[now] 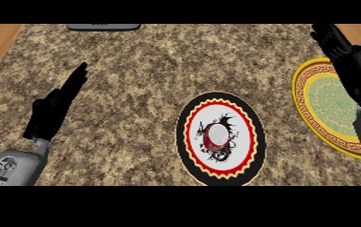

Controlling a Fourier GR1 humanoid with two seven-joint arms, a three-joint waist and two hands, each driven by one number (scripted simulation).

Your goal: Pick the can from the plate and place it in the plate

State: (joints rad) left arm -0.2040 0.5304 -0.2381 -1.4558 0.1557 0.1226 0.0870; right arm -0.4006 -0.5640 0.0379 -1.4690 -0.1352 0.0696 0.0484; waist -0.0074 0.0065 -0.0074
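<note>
A red can (217, 138) with a pale top stands upright in the middle of a black, red and white plate (243, 126) on the granite counter. At the right edge lies a yellow-rimmed plate (317, 102) with a green centre and nothing on it. My right hand (337, 47) reaches over that plate's far right side, fingers straight and pointing away, well apart from the can. Over at the left, my left hand (55, 106) rests open with its fingers pointing up and away, far from both plates.
A grey flat object (103, 26) lies at the counter's far edge, left of centre. Wooden surface shows at the top left corner (8, 35) and at the top right corner (350, 29).
</note>
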